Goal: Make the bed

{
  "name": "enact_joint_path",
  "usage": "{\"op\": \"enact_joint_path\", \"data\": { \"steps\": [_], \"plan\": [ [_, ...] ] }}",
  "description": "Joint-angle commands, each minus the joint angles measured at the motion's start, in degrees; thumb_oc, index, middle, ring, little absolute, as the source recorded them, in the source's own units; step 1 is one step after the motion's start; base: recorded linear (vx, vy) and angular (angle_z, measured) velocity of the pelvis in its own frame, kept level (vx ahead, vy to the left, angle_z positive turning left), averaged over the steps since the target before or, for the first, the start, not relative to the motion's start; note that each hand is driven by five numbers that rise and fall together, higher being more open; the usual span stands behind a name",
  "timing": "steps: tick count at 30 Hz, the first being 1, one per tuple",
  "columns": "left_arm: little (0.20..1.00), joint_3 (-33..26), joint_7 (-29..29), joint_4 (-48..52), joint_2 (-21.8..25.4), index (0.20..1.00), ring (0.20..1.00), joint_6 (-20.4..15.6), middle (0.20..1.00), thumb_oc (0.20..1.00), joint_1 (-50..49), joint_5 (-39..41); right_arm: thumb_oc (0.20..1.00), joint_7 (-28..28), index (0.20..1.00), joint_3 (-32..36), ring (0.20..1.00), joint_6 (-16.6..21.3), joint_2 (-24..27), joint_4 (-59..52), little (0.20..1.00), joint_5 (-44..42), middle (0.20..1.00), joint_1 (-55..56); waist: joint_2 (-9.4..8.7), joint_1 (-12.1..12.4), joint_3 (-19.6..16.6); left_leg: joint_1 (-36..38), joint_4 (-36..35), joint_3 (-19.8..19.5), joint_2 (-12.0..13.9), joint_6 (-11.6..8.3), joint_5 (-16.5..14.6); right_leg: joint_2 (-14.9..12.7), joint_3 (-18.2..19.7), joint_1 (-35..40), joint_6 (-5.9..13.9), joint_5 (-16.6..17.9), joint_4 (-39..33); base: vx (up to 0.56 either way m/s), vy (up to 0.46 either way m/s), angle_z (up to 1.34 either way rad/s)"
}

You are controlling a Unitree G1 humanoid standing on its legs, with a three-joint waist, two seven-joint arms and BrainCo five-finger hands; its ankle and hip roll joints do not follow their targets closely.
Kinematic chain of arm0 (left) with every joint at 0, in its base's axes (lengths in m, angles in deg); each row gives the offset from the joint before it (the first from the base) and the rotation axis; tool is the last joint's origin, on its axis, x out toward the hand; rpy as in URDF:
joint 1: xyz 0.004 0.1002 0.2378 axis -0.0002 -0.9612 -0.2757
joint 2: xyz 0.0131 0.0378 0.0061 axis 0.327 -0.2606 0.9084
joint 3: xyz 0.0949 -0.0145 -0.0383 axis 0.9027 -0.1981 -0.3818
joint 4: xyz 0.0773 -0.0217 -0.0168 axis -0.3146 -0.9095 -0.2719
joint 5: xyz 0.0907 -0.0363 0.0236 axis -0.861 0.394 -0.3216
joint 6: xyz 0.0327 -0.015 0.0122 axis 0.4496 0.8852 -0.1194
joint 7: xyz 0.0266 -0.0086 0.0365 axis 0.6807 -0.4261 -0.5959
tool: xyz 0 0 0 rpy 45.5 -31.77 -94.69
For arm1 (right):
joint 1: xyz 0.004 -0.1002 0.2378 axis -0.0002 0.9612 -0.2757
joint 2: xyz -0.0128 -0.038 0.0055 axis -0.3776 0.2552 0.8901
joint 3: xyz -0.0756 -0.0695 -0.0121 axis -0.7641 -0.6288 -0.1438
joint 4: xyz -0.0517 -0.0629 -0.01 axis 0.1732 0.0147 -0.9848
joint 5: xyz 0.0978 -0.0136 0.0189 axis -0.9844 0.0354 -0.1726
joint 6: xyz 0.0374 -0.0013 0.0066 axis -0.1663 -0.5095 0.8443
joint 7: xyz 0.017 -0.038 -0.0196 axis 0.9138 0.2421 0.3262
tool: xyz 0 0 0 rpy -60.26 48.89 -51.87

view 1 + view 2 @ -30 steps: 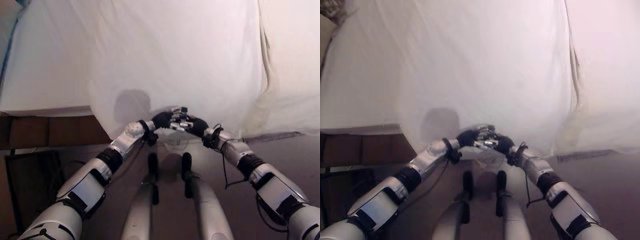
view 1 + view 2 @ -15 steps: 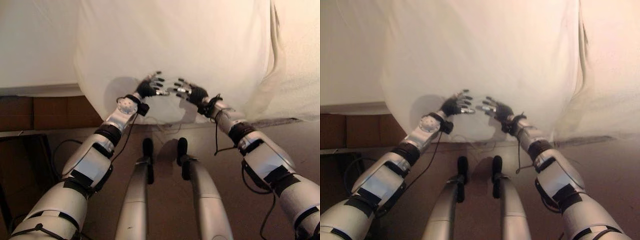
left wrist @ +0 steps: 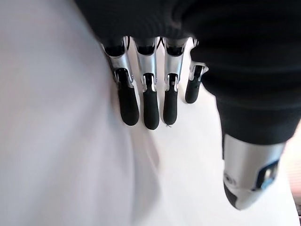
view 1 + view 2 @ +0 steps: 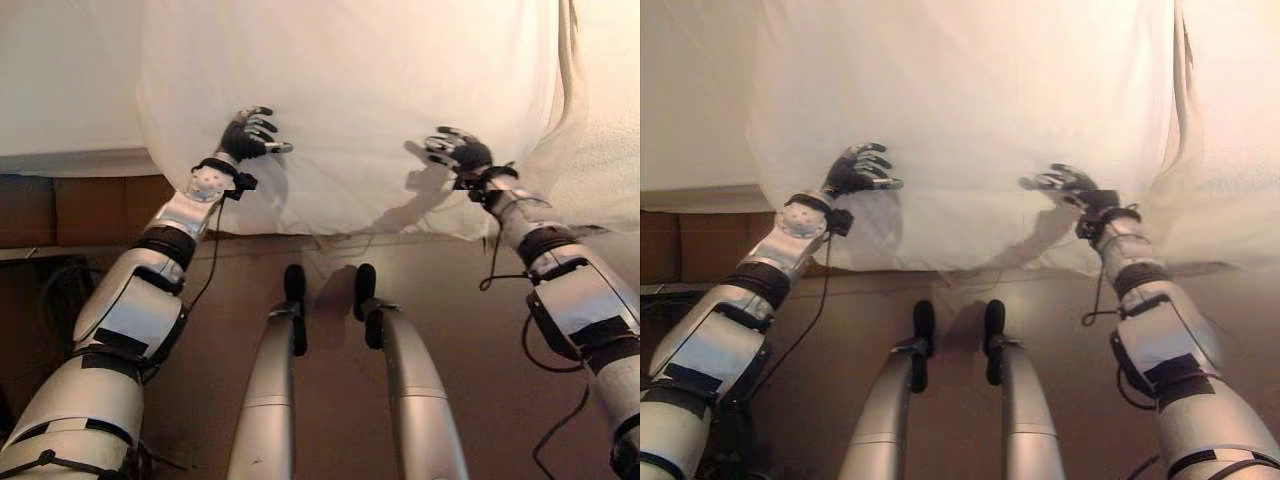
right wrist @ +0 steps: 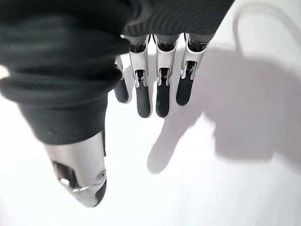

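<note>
Both hands, left hand (image 4: 248, 136) and right hand (image 4: 456, 152), move with released fingers, well apart, above the white fabric sheet (image 4: 350, 90), equally near its lower edge.

Left hand (image 4: 248, 135), right hand (image 4: 457, 152): apart, open-fingered.

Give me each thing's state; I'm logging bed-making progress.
White sheet: draped over the bed's edge, hem hanging just above the floor, held by neither hand.
Left hand: open, fingers straight, above the sheet.
Right hand: open, fingers straight, above the sheet.
</note>
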Motion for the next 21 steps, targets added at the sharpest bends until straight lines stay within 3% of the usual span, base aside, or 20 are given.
{"op": "enact_joint_path", "data": {
  "steps": [1, 7, 11, 15, 18, 21],
  "plan": [
    [1.0, -6.9, -0.6, -1.0, 4.2, 1.0, 1.0, -0.5, 1.0, 1.0, -8.2, -0.5, 1.0, -1.2, 1.0, 5.2, 1.0, 1.9, 4.9, 1.8, 1.0, 0.1, 1.0, 7.8, 2.15, 1.5, -2.7, 5.2, -0.6, 1.9, -1.4, -1.85, -3.9, 0.0, -0.5, 5.8, 6.23, -1.5, -5.1, 0.01, -0.046, 0.05],
    [1.0, -14.0, -2.5, -1.9, 5.6, 1.0, 1.0, 1.1, 1.0, 1.0, -19.9, -3.4, 1.0, -2.3, 1.0, 11.7, 1.0, 1.6, 4.2, 1.4, 1.0, 1.7, 1.0, 19.5, 1.67, 1.4, -2.8, 12.0, -8.6, 1.0, -1.6, -2.57, -1.3, 0.8, -1.2, 12.8, 6.71, 0.2, -12.5, 0.02, -0.062, 0.09],
    [1.0, -18.7, -0.9, 0.1, 1.2, 1.0, 1.0, 0.7, 1.0, 1.0, -31.9, -1.6, 1.0, -3.2, 1.0, 17.0, 1.0, 2.0, 0.8, 0.6, 1.0, 2.7, 1.0, 30.5, 1.16, 1.6, -4.0, 20.0, -14.0, 0.0, -1.9, -2.78, 0.3, 1.1, -1.4, 21.2, 7.09, 1.4, -17.8, 0.1, -0.073, 0.0],
    [1.0, -17.1, 1.0, -1.4, -3.7, 1.0, 1.0, 0.6, 1.0, 1.0, -37.5, -3.7, 1.0, -3.3, 1.0, 19.6, 1.0, 2.2, -2.6, 1.6, 1.0, 3.9, 1.0, 37.8, 0.62, 1.6, -6.1, 30.2, -23.1, -0.9, -1.8, -2.93, 2.7, 1.6, -1.8, 30.6, 7.73, 2.8, -24.3, 0.12, -0.039, 0.08],
    [1.0, -16.9, 5.3, -1.2, -8.8, 1.0, 1.0, -0.5, 1.0, 1.0, -43.2, -2.3, 1.0, -2.8, 1.0, 21.8, 1.0, 2.9, -5.8, 0.8, 1.0, 6.0, 1.0, 45.4, 0.39, 1.0, -10.0, 38.6, -30.7, -1.4, -1.0, -3.47, 4.9, 2.0, -2.2, 38.6, 8.2, 4.1, -29.8, 0.17, -0.009, 0.1],
    [1.0, -17.3, 6.8, -2.3, -11.0, 1.0, 1.0, -0.1, 1.0, 1.0, -45.4, -2.0, 1.0, -3.0, 1.0, 21.7, 1.0, 3.0, -8.2, 0.3, 1.0, 7.8, 1.0, 48.2, 0.23, 0.9, -11.7, 42.5, -34.1, -1.3, -0.6, -3.51, 6.1, 2.6, -1.9, 42.3, 8.35, 5.1, -33.0, 0.08, 0.008, 0.0]
  ]
}}
